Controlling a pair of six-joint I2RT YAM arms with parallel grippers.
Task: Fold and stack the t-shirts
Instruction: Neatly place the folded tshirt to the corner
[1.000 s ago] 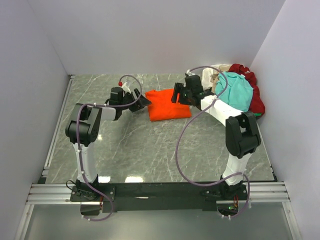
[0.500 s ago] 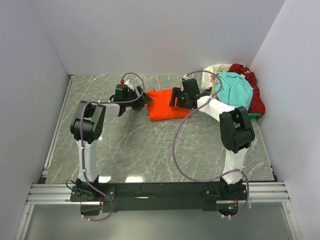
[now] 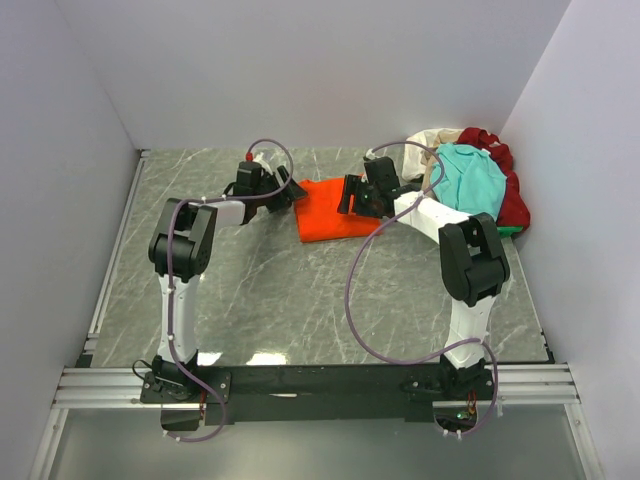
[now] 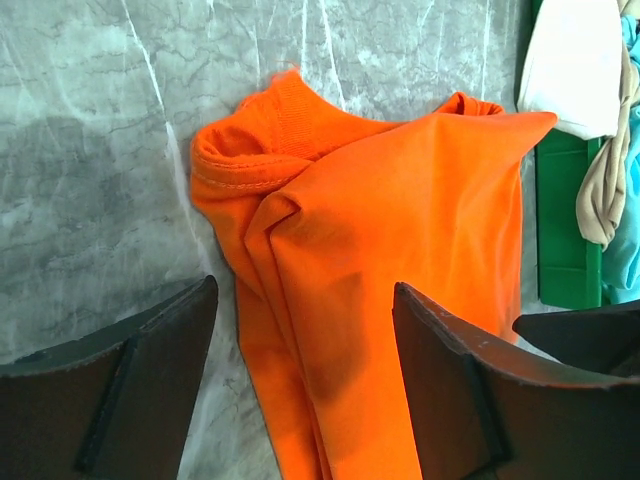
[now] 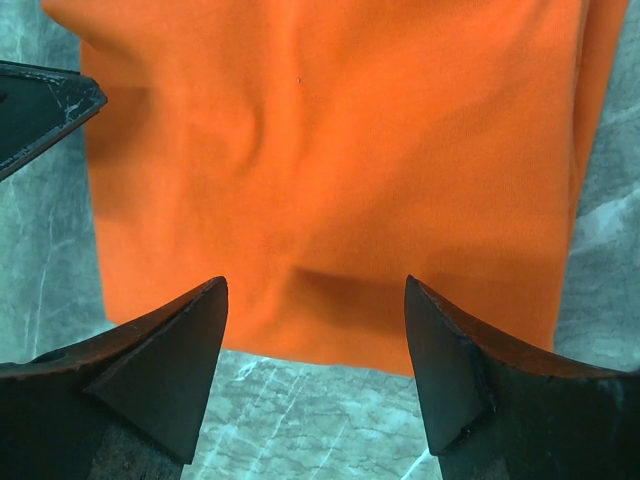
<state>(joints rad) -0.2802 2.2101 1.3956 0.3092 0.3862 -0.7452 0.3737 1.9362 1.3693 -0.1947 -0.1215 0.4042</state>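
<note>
The marble counter (image 3: 300, 290) was seen beneath everything. A heap of teal, dark red and cream t-shirts (image 3: 478, 180) was piled in its far right corner. The folded orange t-shirt (image 3: 328, 212) was laid mid-counter, towards the back. The left gripper (image 4: 303, 300) and right gripper (image 5: 315, 300) were spread wide over its opposite edges, with nothing grasped.

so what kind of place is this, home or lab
Probably a lab test cell: plain white walls box in a marble-look table, a left arm and right arm are bolted to a metal rail at its near edge, and t-shirts lie piled in the far right corner.
</note>
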